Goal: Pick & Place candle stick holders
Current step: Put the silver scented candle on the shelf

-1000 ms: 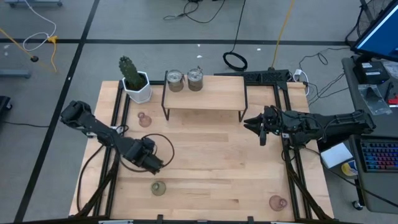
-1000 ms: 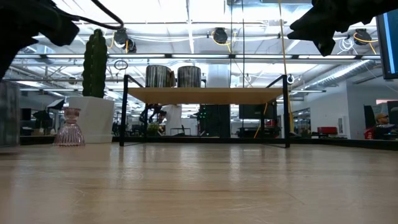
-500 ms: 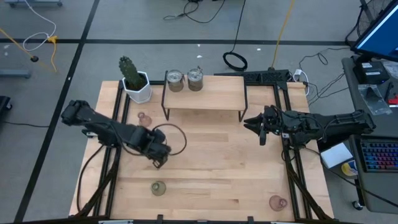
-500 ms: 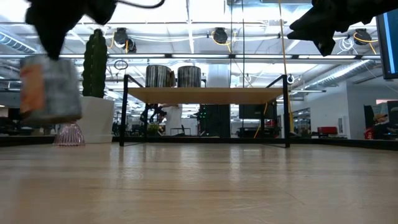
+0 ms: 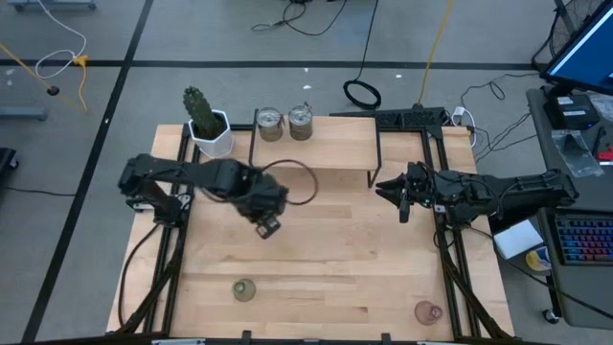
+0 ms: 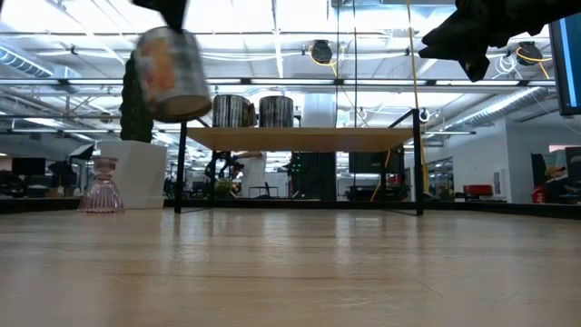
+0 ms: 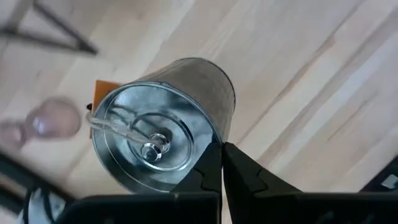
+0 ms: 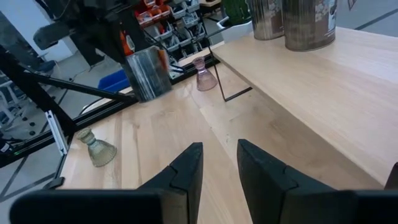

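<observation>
Left gripper [image 5: 267, 222] (arm reaching inward) grips silvery holder [image 7: 163, 122] aloft.

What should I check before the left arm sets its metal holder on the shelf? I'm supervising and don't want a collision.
1. Grip: left gripper pinches the rim of the silver holder: ok.
2. Height: the carried holder hangs off the table in the low view, about level with the shelf top: cannot tell if it clears.
3. Landing spot: two metal holders stand at the shelf's back left; the rest looks bare: ok.
4. Right gripper waits open beside the shelf's right end: ok.
5. Cactus stands left of the shelf, apart: ok.
</observation>
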### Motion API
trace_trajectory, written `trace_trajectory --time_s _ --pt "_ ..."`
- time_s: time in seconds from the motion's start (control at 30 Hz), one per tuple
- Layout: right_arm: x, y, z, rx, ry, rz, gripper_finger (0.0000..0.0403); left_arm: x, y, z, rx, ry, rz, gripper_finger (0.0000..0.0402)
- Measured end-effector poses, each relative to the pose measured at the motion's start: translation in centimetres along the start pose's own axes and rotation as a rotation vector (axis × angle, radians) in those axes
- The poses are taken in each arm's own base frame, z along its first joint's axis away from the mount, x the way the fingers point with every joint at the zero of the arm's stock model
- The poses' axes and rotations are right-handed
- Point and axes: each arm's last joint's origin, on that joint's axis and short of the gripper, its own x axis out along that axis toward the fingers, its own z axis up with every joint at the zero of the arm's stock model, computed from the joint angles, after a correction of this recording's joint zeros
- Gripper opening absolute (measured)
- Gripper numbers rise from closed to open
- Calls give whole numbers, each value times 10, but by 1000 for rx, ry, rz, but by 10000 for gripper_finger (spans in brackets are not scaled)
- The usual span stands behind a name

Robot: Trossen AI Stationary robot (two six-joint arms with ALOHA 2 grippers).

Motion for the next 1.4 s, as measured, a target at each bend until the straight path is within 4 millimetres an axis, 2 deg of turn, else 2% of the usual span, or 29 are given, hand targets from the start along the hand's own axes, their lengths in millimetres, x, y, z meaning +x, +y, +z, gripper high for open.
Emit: trace_trajectory --time_s 0.27,0.57,0.8,1.1,1.4 --pt "0 0 0 -3 3 3 90 -5 -8 55 75 -87 -18 0" --pt "0 0 0 -12 5 3 90 -12 6 97 107 -181 0 0" --pt "0 0 -1 -12 7 2 90 -23 30 111 76 -235 25 0" --pt "0 0 -1 -8 7 2 90 -40 48 119 78 -299 13 0" --pt "0 0 -1 -1 7 2 90 -34 70 135 92 -297 78 0"
